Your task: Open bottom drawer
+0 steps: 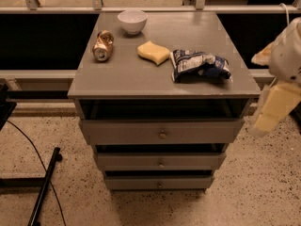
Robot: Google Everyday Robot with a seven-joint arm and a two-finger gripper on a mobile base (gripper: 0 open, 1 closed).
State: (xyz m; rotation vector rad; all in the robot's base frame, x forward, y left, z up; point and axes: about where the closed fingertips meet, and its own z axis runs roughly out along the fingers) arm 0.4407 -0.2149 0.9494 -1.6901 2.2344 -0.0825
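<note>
At the right edge of the view, a rounded white arm housing (289,55) with a thin pale cable (285,13) curving above it. The pincer (273,109) below it is blocky, cream-yellow plastic and blurred.

You have dim, warm light from above: the cabinet top (141,74) is evenly lit, while the recesses beneath it sink into deep shadow. The gripper (275,108) shows pale and washed-out at the right edge.
</note>
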